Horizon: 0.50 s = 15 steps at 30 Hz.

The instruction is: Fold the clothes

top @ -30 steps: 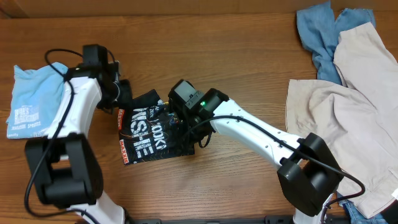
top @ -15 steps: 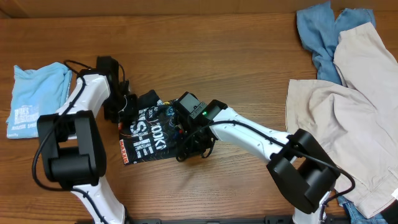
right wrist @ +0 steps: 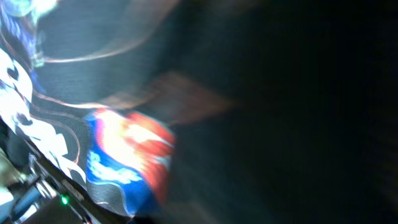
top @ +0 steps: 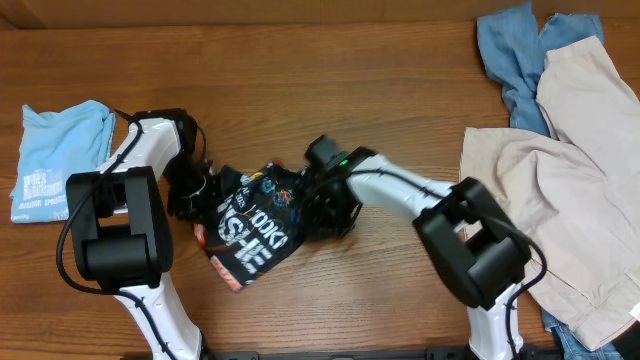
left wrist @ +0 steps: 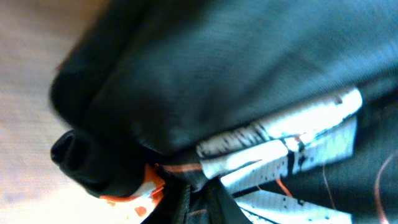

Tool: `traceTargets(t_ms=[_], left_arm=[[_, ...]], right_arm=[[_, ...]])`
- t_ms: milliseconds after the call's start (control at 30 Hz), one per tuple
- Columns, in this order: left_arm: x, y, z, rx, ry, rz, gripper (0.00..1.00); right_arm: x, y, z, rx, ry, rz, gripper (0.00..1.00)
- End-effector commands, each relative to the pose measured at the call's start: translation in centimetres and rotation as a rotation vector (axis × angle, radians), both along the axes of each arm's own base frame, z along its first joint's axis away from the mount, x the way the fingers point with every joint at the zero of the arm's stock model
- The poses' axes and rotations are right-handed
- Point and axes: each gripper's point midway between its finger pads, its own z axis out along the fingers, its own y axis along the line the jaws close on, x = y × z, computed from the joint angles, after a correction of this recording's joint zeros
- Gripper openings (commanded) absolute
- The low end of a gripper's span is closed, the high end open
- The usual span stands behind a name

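The black garment (top: 255, 228) with white lettering lies bunched and skewed at the table's middle, one corner pointing toward the front edge. My left gripper (top: 200, 195) is at its left edge. In the left wrist view the dark fingers (left wrist: 217, 202) close on a fold of the black garment (left wrist: 249, 74) beside an orange-red label (left wrist: 140, 190). My right gripper (top: 325, 207) sits in the cloth at the right edge, which bunches up around it. The right wrist view is blurred black garment (right wrist: 280, 93) with a red and blue print (right wrist: 134, 155); its fingers are hidden.
A folded light blue garment (top: 50, 160) lies at the far left. A beige garment (top: 560, 190) and a blue one (top: 520, 50) are heaped at the right. Bare wooden table (top: 350, 90) runs along the back.
Both grippers have come in onto the black garment's edges. The garment has turned and bunched, and its lower corner has swung toward the front. The left jaws have narrowed.
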Motion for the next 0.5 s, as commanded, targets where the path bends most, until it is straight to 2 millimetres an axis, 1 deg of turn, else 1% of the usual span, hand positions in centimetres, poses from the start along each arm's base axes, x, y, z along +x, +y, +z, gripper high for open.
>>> traceTargets(t_ms=[0,100,167,233,300,333,367,400,433,467], left_arm=[[-1.4,-0.6,0.0,-0.019,0.068,0.000,0.09],[-1.8,-1.6,0.7,-0.080,0.076,-0.016,0.05],[-1.4,-2.8,1.5,-0.146,0.040,-0.019,0.05],[-0.5,-3.5,2.7,-0.186,-0.029,-0.011,0.06],[0.5,-3.3,4.0,-0.175,-0.108,-0.002,0.06],[0.9,-3.0,4.6,-0.155,-0.146,0.007,0.09],[1.5,-2.5,5.4,-0.133,-0.195,0.012,0.15],[2.0,-2.1,6.1,-0.121,-0.239,0.015,0.30],[2.6,-1.7,6.6,-0.112,-0.283,0.012,0.57],[3.2,-1.1,7.2,-0.088,-0.329,0.012,0.80]], right_arm=[[3.5,-1.7,0.2,0.023,-0.073,-0.023,0.21],[5.3,-2.6,0.7,0.045,-0.118,-0.022,0.21],[5.9,-2.9,0.8,0.049,-0.139,-0.014,0.21],[6.2,-3.3,0.7,0.033,-0.160,-0.004,0.22],[6.3,-3.9,0.3,-0.007,-0.170,-0.005,0.22],[6.2,-4.3,0.1,-0.030,-0.170,-0.003,0.22],[6.1,-4.6,0.0,-0.046,-0.167,-0.003,0.22],[6.0,-4.7,0.0,-0.054,-0.165,-0.003,0.23],[6.0,-4.8,0.1,-0.057,-0.166,-0.004,0.24],[6.1,-4.9,0.3,-0.058,-0.170,-0.006,0.25]])
